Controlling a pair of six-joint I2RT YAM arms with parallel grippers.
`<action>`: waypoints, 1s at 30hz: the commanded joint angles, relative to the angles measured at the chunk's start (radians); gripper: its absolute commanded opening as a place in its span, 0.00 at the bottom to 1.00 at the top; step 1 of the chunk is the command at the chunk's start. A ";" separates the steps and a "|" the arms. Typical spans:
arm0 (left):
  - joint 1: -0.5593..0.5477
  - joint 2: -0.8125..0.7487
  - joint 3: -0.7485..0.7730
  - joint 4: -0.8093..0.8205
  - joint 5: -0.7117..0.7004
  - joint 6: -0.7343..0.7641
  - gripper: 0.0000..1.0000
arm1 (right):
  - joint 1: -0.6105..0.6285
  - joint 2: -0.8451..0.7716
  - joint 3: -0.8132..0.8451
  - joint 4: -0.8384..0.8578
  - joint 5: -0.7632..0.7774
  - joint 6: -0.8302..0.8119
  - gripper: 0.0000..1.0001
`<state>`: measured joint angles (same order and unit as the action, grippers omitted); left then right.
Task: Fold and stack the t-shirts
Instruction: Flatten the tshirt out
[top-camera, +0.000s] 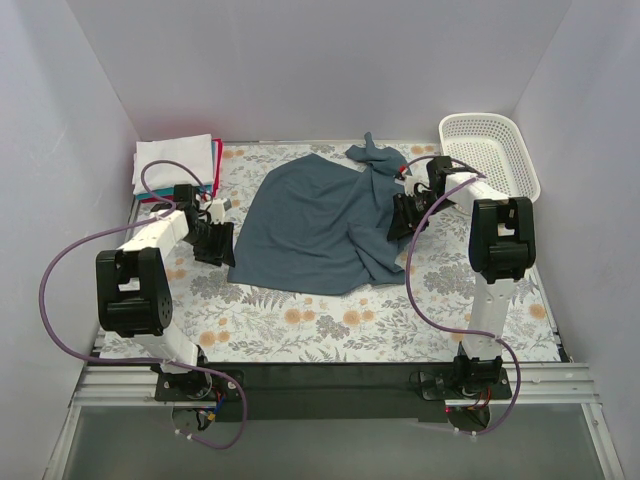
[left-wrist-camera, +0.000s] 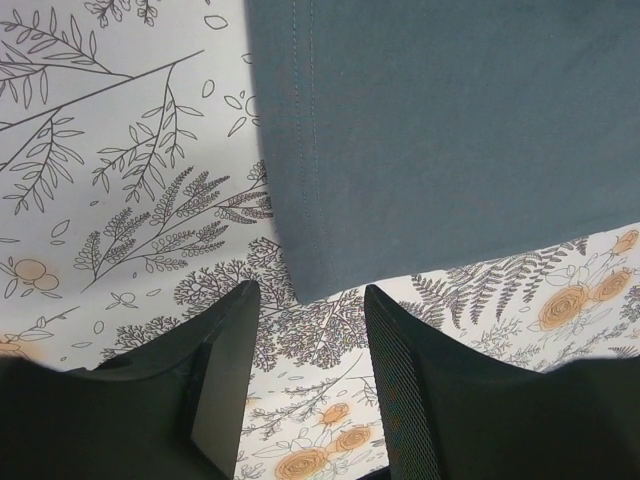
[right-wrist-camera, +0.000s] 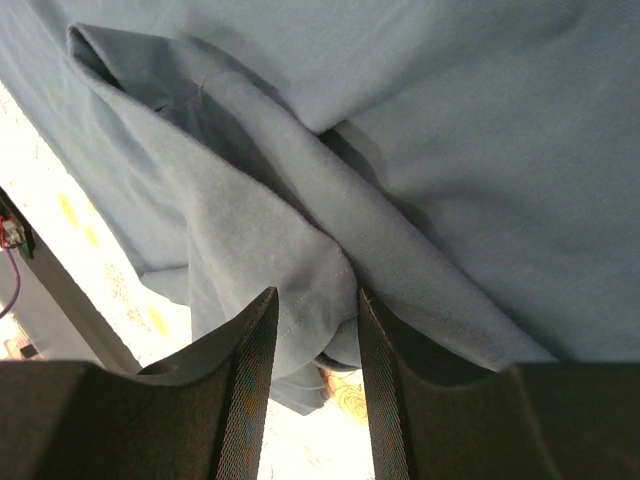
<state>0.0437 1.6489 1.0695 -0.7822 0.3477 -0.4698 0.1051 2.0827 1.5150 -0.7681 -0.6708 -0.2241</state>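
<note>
A large dark slate-blue t-shirt (top-camera: 315, 225) lies spread on the floral tablecloth, rumpled along its right side. Folded t-shirts are stacked at the back left, a white one (top-camera: 175, 163) on top with red and teal edges showing beneath. My left gripper (top-camera: 224, 248) is just off the shirt's near-left corner. In the left wrist view that gripper (left-wrist-camera: 310, 292) is open and empty, with the hemmed corner (left-wrist-camera: 305, 270) right at its tips. My right gripper (top-camera: 398, 218) is over the rumpled side. It (right-wrist-camera: 316, 297) stands open with a fold of the shirt (right-wrist-camera: 300, 270) between its fingers.
A white plastic mesh basket (top-camera: 490, 150) stands at the back right, beside the right arm. White walls close in the table on three sides. Purple cables loop from both arms over the tablecloth (top-camera: 320, 320).
</note>
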 joint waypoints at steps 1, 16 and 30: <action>-0.001 0.002 -0.009 0.012 -0.003 0.000 0.45 | 0.004 0.016 0.001 0.027 0.001 0.022 0.43; -0.011 0.045 -0.031 -0.014 -0.036 -0.036 0.46 | -0.018 -0.248 -0.107 0.024 -0.039 -0.021 0.01; -0.162 0.032 -0.143 0.066 -0.193 -0.101 0.37 | -0.129 -0.476 -0.234 -0.008 0.002 -0.035 0.01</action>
<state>-0.0845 1.6520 0.9634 -0.7525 0.1646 -0.5415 0.0139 1.6661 1.2942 -0.7532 -0.6746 -0.2413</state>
